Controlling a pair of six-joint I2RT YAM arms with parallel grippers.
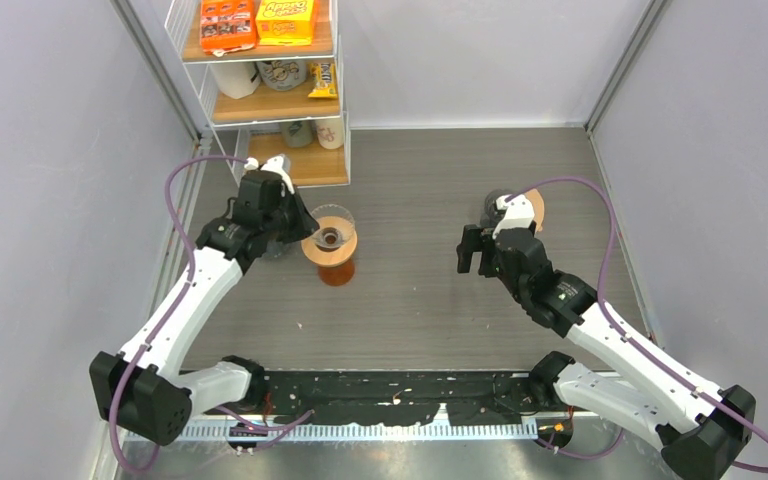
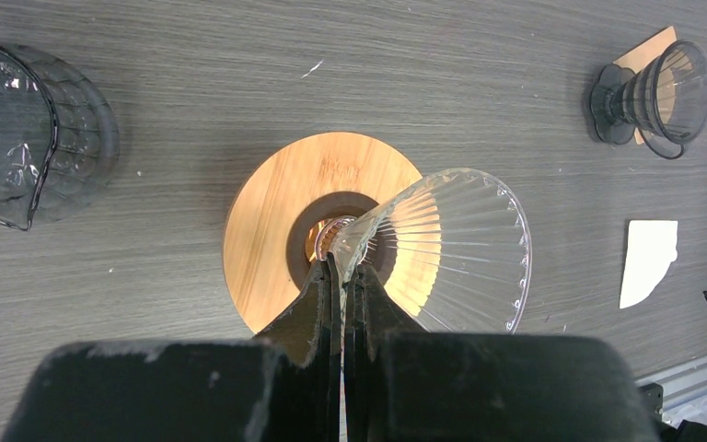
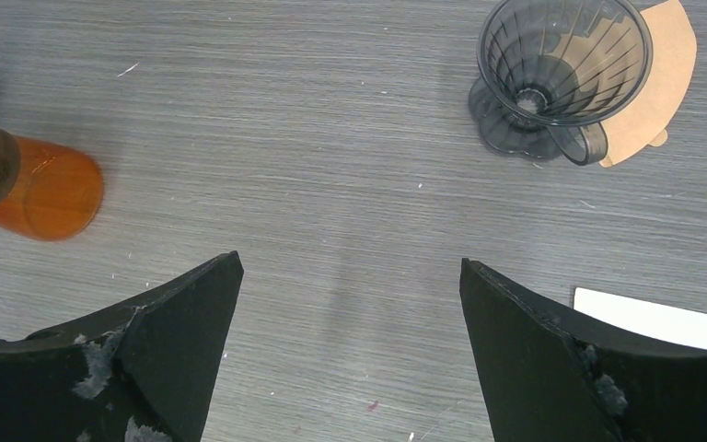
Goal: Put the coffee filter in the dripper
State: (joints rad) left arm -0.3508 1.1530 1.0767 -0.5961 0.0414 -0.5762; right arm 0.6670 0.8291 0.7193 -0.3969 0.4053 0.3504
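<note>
From above, the left gripper [image 1: 307, 223] is at the rim of a clear dripper [image 1: 345, 216], which is over a wooden disc [image 1: 326, 250] on an amber carafe [image 1: 337, 272]. A shelf [image 1: 260, 100] stands at 11 o'clock. The right gripper [image 1: 472, 250] is near a dark dripper [image 1: 495, 205] at its 1 o'clock. The left gripper is closed and the right one is open.

The left wrist view shows that gripper [image 2: 341, 262] pinching the tilted clear dripper's [image 2: 460, 244] wall, with clear glassware [image 2: 18, 138] at 9 o'clock. It also shows one white paper [image 2: 649, 262] at 3 o'clock, unseen from above.

In the right wrist view the fingers [image 3: 175, 313] are spread wide, holding nothing. The one brown filter [image 3: 654, 92] lies flat under the dark dripper [image 3: 552, 74], at 1 o'clock.

There are two drippers in all.
</note>
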